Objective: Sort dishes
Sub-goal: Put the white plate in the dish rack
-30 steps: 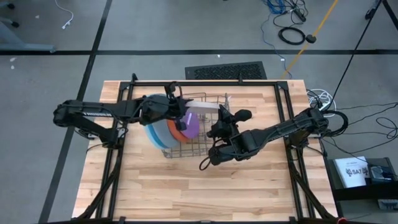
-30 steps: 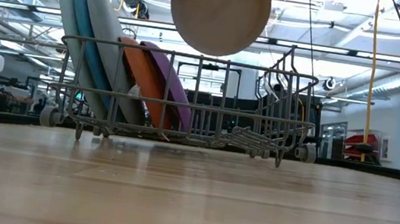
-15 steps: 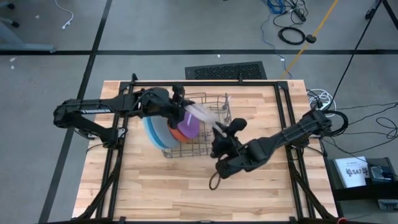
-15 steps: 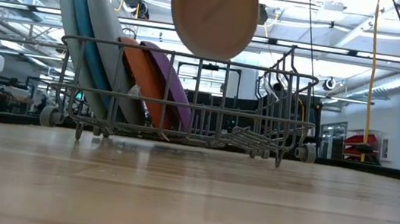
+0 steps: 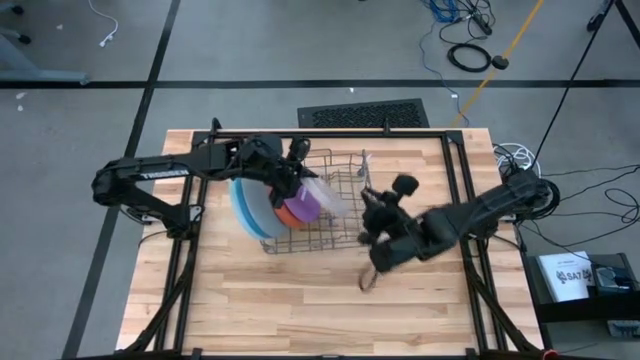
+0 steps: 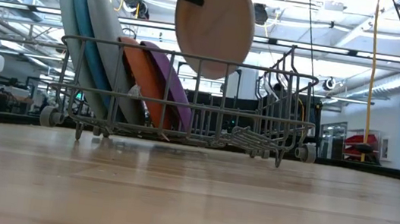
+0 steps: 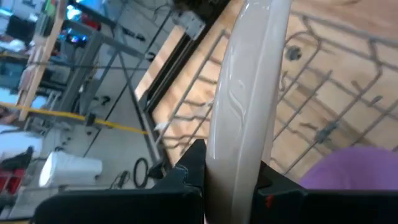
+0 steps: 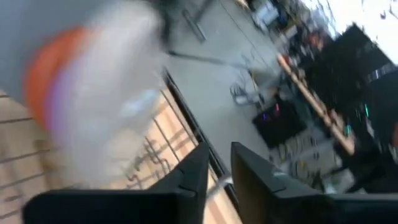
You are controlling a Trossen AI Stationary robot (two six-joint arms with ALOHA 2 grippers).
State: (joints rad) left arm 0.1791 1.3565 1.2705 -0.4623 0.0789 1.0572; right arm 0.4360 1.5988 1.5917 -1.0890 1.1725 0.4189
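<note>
A wire dish rack [image 5: 335, 222] [image 6: 261, 108] stands mid-table. At its left end, three large plates, pale blue [image 6: 64, 19], blue [image 6: 81, 32] and grey [image 6: 108, 47], stand on edge in it. An orange plate [image 6: 137, 74] and a purple plate [image 6: 169, 85] lean beside them. My left gripper [image 5: 298, 175] [image 7: 233, 165] is shut on a pale grey plate [image 6: 214, 26] [image 7: 249, 93] over the rack, right of the purple plate. My right gripper [image 5: 368, 208] [image 8: 217, 165] hovers at the rack's right side, narrowly open, with nothing between its fingers. My left gripper pinches the pale grey plate's rim [image 7: 233, 155] between its two fingers, one finger on each face. The fingers come from the table's left, slanting down. The plate hangs clear, standing tilted on edge, its lower rim about level with the rack's top rail.
The rack's right half [image 5: 345, 200] holds no plates. Bare wooden table [image 5: 300, 300] lies on the near side of the rack. A dark cable loop [image 5: 370, 277] hangs from the right arm.
My left gripper has rolled and drifted toward the standing plates. The pale grey plate has turned from running left-right across the rack to slanting toward the near right, and has sunk a little. My right gripper has come away from the plate's rim, toward the table's right and near edges.
</note>
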